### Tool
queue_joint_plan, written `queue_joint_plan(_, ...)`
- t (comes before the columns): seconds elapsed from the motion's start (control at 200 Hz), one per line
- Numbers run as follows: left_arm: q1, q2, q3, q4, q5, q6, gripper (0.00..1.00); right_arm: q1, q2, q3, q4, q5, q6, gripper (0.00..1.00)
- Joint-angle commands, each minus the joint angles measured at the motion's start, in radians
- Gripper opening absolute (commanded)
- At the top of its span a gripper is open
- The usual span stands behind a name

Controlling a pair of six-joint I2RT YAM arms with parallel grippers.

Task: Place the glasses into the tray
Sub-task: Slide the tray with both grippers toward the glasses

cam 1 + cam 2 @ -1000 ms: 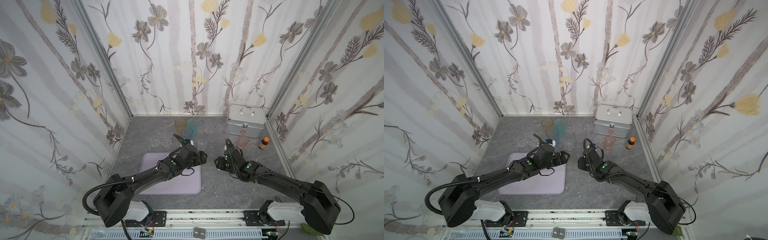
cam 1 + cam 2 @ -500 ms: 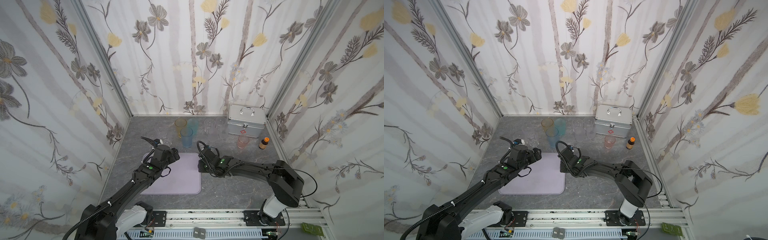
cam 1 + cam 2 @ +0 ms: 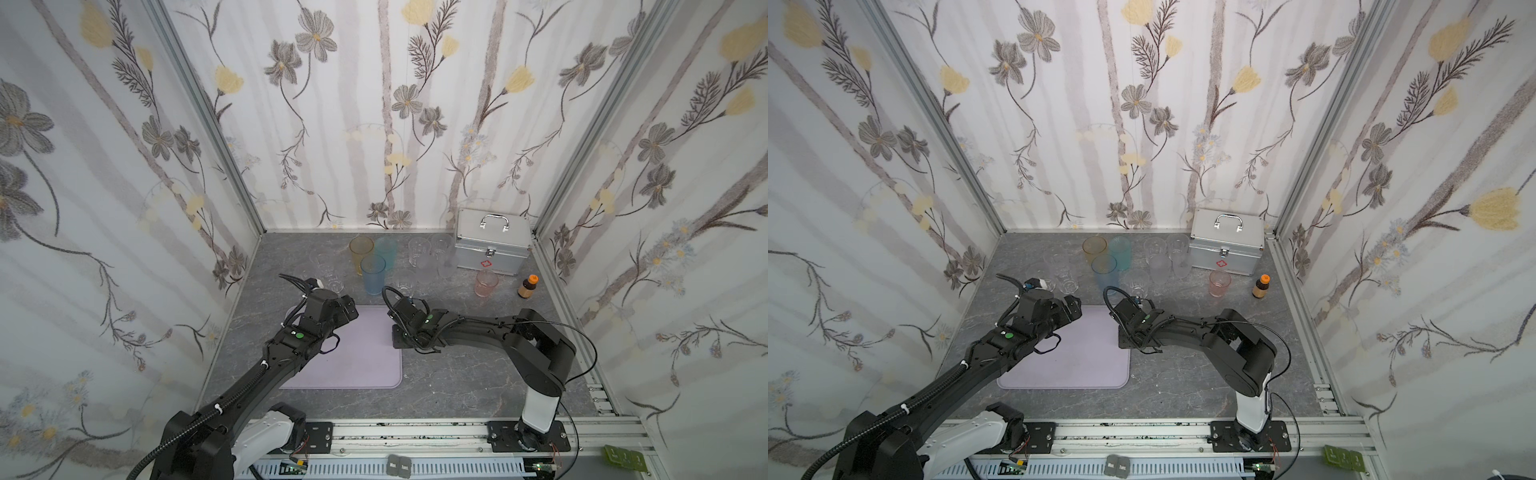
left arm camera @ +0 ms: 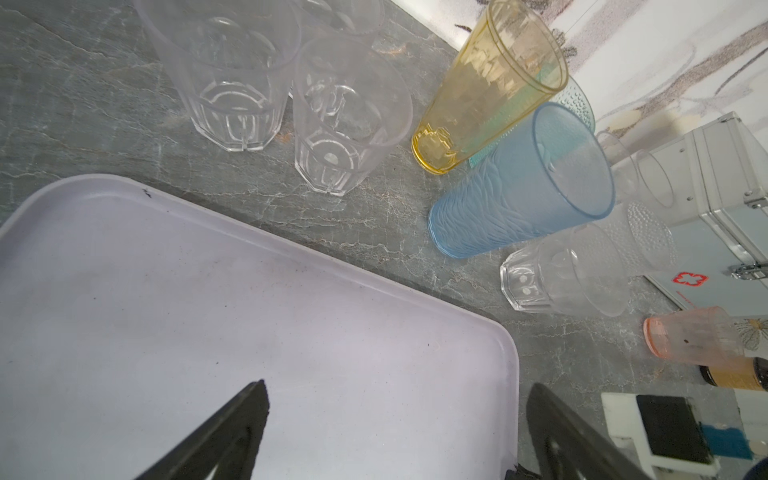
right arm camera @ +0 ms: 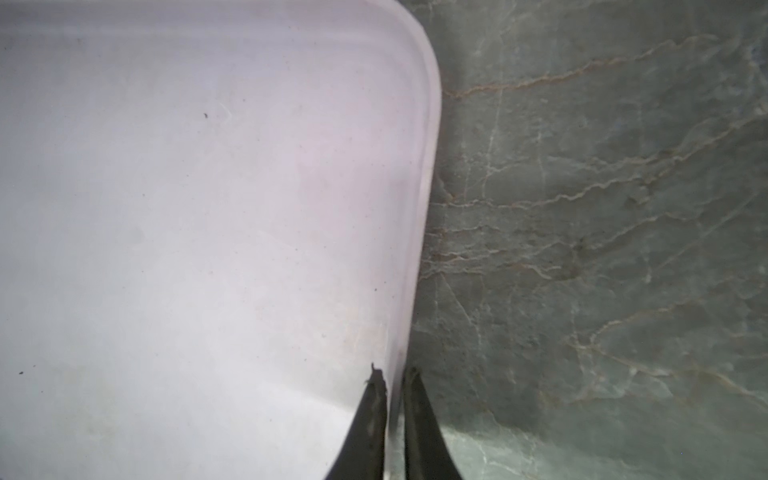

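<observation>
Right gripper (image 5: 392, 374) has just clamped shut on the right rim of the tray (image 3: 365, 365), lower centre in both top views; left gripper (image 4: 397, 384) has opened wide, empty; the glasses (image 3: 372, 272) all stand above the tray, so probably repositioning, none loaded.

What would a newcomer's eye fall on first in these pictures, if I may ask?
A huddle of translucent glasses stands at the back of the table, the amber glass and the blue glass brightest, left of the silver case. In front lies the lilac tray with no glass in it; the right gripper is shut on its rim, and the left gripper hangs open above it.
</observation>
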Motion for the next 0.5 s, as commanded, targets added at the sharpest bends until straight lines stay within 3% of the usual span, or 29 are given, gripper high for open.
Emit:
queue_joint_plan(0.0, 0.040, -0.034, -0.003, 0.003, 0.005, -0.014, 1.00, -0.031, -0.011, -0.011, -0.027, 0.021, -0.049, 0.06)
queue_joint_plan(0.105, 0.084, -0.067, 0.010, 0.005, 0.088, 0.055, 1.00, -0.079, -0.046, -0.056, -0.057, 0.058, -0.131, 0.03)
queue_joint_plan(0.305, 0.113, -0.129, 0.008, 0.008, 0.083, 0.099, 0.98, -0.215, -0.100, -0.141, -0.145, 0.160, -0.301, 0.01)
queue_joint_plan(0.495, 0.112, -0.077, -0.007, 0.009, 0.095, 0.055, 0.92, -0.369, -0.186, -0.244, -0.134, 0.172, -0.306, 0.00)
